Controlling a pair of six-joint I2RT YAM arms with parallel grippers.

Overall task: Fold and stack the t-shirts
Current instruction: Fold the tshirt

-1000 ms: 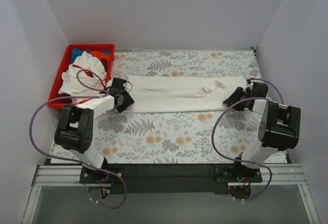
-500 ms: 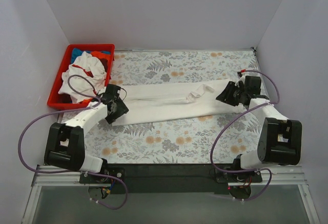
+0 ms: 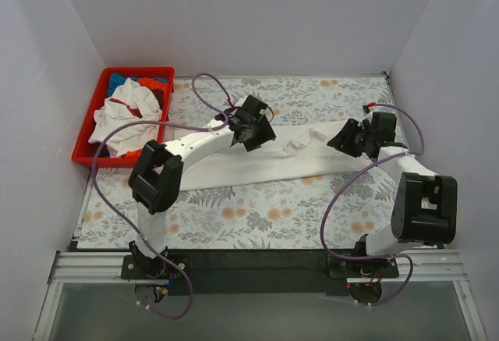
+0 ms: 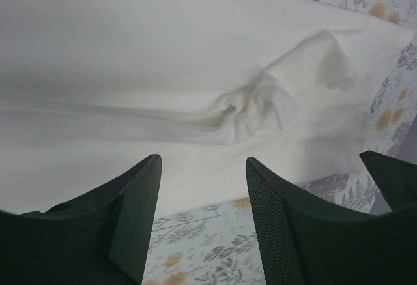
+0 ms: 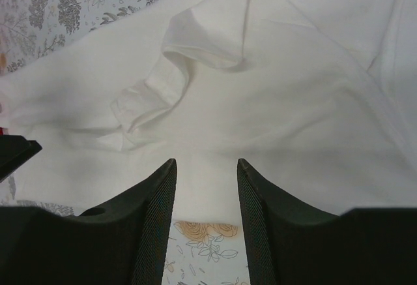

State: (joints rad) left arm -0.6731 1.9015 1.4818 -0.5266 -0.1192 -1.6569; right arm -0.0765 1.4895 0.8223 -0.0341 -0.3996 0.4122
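A white t-shirt (image 3: pixel 257 161) lies folded into a long strip across the floral table covering. It has a crumpled sleeve near its middle (image 4: pixel 260 105) (image 5: pixel 163 96). My left gripper (image 3: pixel 256 132) (image 4: pixel 203 161) is open and empty, hovering over the strip's middle, just left of the crumple. My right gripper (image 3: pixel 343 140) (image 5: pixel 206 162) is open and empty over the shirt's right end. Other t-shirts (image 3: pixel 125 111), white with red trim, blue and orange-red, are heaped in the red bin.
The red plastic bin (image 3: pixel 87 134) stands at the far left against the wall. The floral covering (image 3: pixel 257 216) spans the table. White walls close in the left, back and right. The right gripper's tip shows in the left wrist view (image 4: pixel 391 174).
My left arm has swung from the shirt's left end to its middle, jaws open. The shirt's left part has slid nearer and lies slanted. The right gripper has hardly moved since half a second ago.
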